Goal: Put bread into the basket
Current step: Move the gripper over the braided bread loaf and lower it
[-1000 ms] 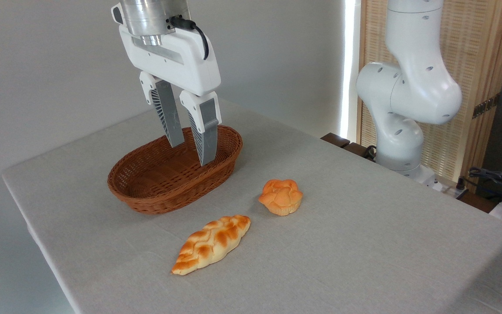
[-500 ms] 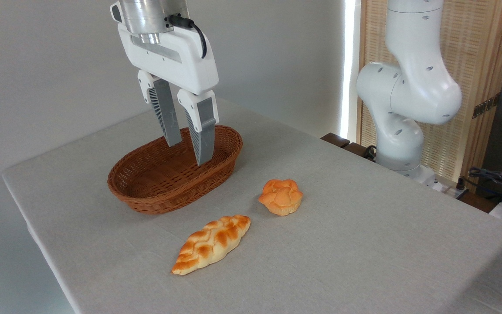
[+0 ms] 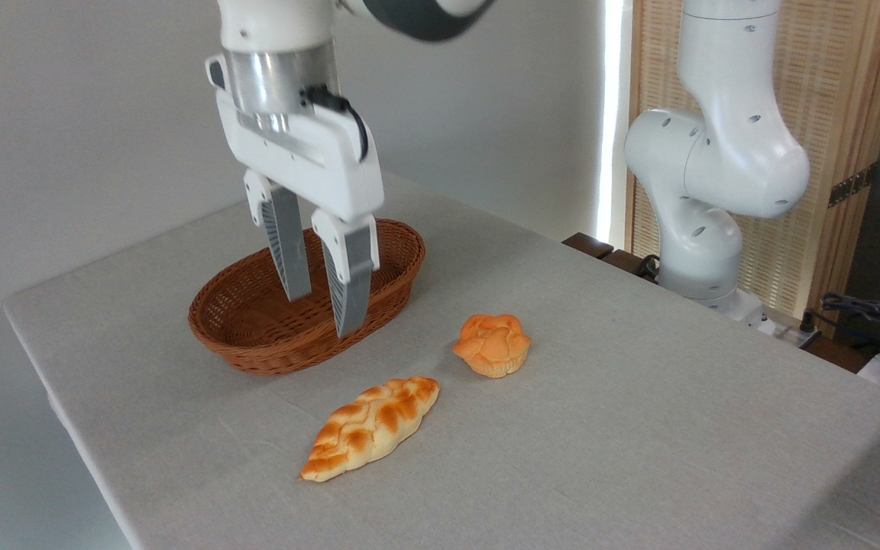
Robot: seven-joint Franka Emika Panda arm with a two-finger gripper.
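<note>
Gripper (image 3: 323,315) held over basket (image 3: 257,347), jaws fully open, nothing gripped; bread (image 3: 370,428) laid on table (image 3: 638,428), near round bun (image 3: 492,345), apart

The end effector (image 3: 324,313) hangs in front of the basket (image 3: 257,347), hiding part of its far rim and inner weave. The arm (image 3: 723,153) is cut off by the top edge. The desk (image 3: 638,428) runs out of frame at the near and right sides. At the far right, cables (image 3: 868,313) are too small to identify.
</note>
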